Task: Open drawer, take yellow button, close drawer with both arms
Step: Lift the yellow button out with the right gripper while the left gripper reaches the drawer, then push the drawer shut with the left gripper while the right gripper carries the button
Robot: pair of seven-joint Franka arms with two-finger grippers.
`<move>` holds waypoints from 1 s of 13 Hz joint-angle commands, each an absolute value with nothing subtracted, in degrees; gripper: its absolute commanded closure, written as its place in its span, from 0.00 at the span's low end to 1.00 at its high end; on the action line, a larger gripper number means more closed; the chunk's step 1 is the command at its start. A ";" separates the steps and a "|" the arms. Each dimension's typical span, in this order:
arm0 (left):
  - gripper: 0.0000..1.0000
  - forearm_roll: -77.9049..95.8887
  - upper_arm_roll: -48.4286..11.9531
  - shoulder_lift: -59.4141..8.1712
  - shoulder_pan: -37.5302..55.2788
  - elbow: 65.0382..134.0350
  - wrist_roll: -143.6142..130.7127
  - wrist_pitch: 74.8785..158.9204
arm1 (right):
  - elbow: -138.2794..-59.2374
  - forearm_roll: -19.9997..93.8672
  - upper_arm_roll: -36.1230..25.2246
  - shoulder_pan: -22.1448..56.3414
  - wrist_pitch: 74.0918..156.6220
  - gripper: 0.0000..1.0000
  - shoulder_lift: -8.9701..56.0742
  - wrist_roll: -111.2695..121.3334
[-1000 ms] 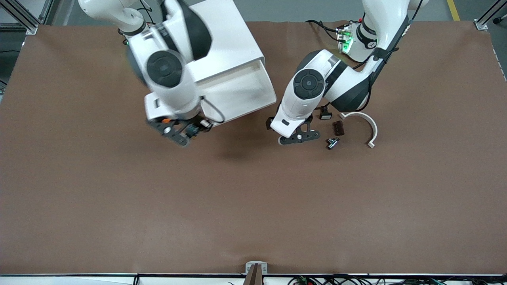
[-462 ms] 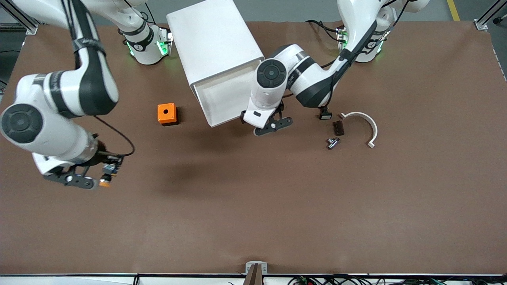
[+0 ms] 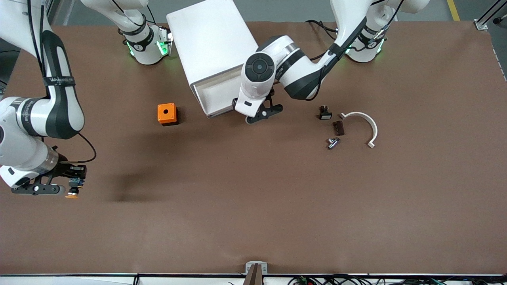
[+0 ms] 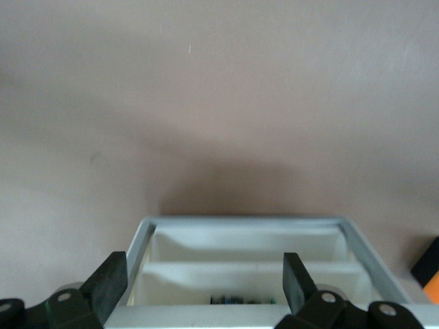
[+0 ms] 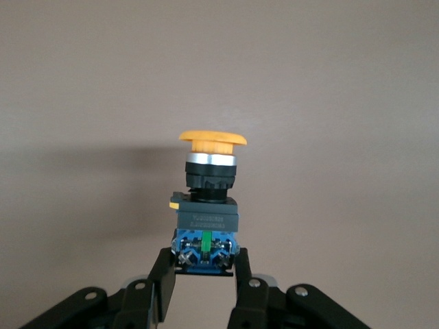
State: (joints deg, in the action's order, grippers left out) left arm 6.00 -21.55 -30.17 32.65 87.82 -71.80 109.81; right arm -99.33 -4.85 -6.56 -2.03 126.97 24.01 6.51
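Note:
My right gripper hangs over the brown table at the right arm's end, shut on the button. In the right wrist view the gripper pinches the blue base of the button, whose orange cap points away from the fingers. The drawer sticks partly out of the front of the white cabinet. My left gripper stands open at the drawer's front edge. In the left wrist view the gripper has its fingers spread wide above the front rim of the drawer, with small parts inside.
An orange square box with a hole sits beside the cabinet toward the right arm's end. Toward the left arm's end lie a small black-and-white part, a dark brown block, a metal fitting and a white curved piece.
My right arm swung from the drawer toward its end of the table, carrying the button. My left gripper moved to the drawer's front, and the drawer now sticks out less.

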 commanded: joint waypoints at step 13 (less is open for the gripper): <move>0.00 11.25 -21.45 -30.50 41.48 88.59 -77.87 107.40 | -104.41 -1.32 -4.83 -18.46 143.53 1.00 34.01 23.73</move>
State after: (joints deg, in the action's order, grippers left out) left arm 9.47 -21.39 -30.34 39.76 88.57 -77.05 107.78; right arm -104.99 -2.40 -6.16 -17.05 143.42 33.44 23.75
